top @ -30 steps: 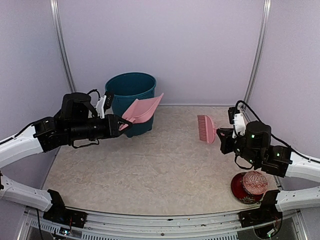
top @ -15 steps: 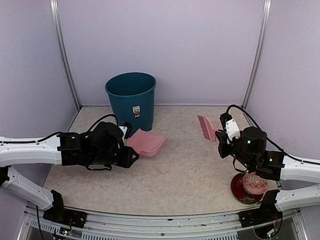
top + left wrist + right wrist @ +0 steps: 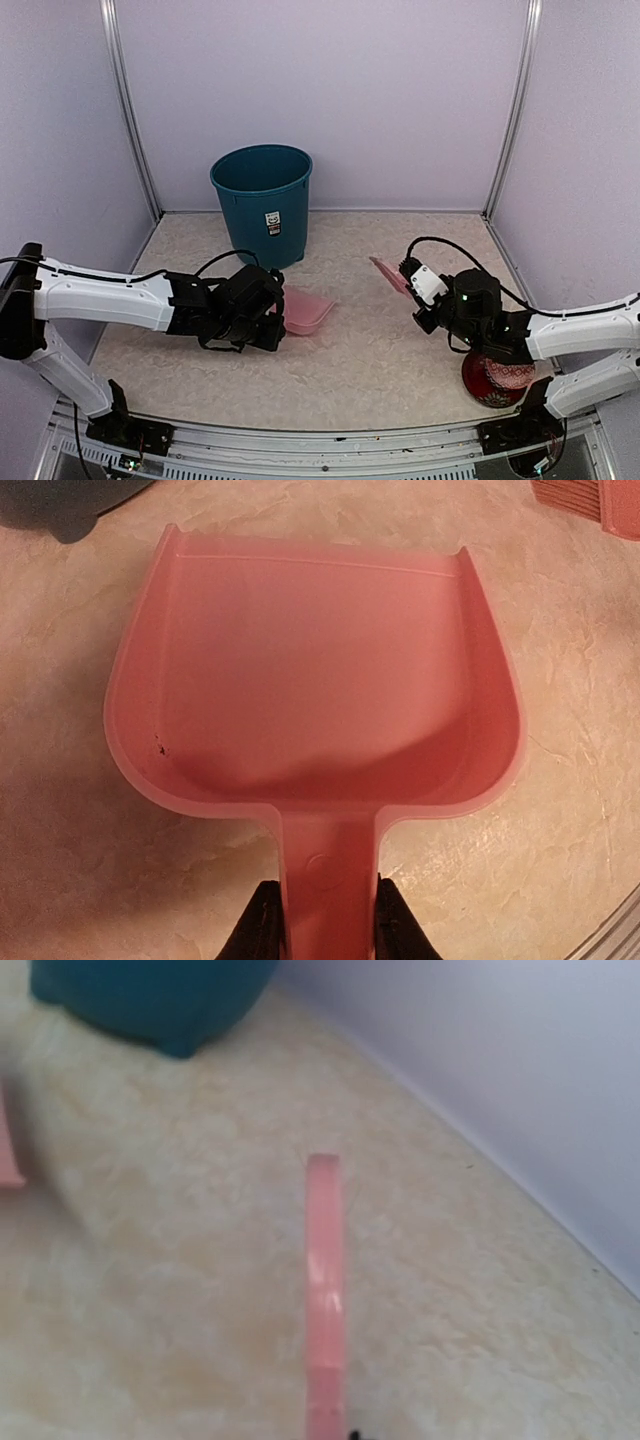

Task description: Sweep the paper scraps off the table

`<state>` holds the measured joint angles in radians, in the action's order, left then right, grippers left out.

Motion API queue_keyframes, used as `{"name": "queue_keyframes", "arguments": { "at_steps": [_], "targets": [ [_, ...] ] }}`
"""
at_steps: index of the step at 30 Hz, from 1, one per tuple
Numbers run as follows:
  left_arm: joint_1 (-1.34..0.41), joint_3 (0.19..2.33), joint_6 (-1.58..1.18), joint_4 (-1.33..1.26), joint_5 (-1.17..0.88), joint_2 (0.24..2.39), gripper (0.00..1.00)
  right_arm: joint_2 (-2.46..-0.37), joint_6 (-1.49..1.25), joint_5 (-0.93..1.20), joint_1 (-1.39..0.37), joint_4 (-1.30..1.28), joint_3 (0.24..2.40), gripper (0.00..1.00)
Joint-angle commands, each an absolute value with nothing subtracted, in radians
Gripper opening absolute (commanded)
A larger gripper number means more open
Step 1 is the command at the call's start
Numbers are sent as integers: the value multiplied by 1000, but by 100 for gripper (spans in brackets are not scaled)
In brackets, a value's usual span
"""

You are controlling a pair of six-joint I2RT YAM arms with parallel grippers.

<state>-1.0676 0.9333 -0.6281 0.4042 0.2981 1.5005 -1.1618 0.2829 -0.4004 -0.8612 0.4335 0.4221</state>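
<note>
Dustpan down | one pale pink plastic dustpan, tipped at the one teal round plastic bin a second ago, now lies flat centre-left on the beige marbled table | left gripper pinches its handle | right gripper, lower than before, clamps one pink plastic brush centre-right | one red patterned ball lower right.
</note>
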Motion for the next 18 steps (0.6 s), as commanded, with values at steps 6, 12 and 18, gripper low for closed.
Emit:
{"name": "queue_keyframes", "arguments": {
  "at_steps": [6, 12, 18],
  "targets": [
    [-1054, 1019, -629, 369, 314, 1628, 0, -1326, 387, -318, -855, 506, 514, 0],
    [-1020, 1020, -623, 324, 273, 1666, 0, -1402, 444, -288, -887, 523, 545, 0],
    [-1003, 1020, -620, 300, 252, 1703, 7, -1479, 505, -336, -945, 552, 566, 0]
  ]
}}
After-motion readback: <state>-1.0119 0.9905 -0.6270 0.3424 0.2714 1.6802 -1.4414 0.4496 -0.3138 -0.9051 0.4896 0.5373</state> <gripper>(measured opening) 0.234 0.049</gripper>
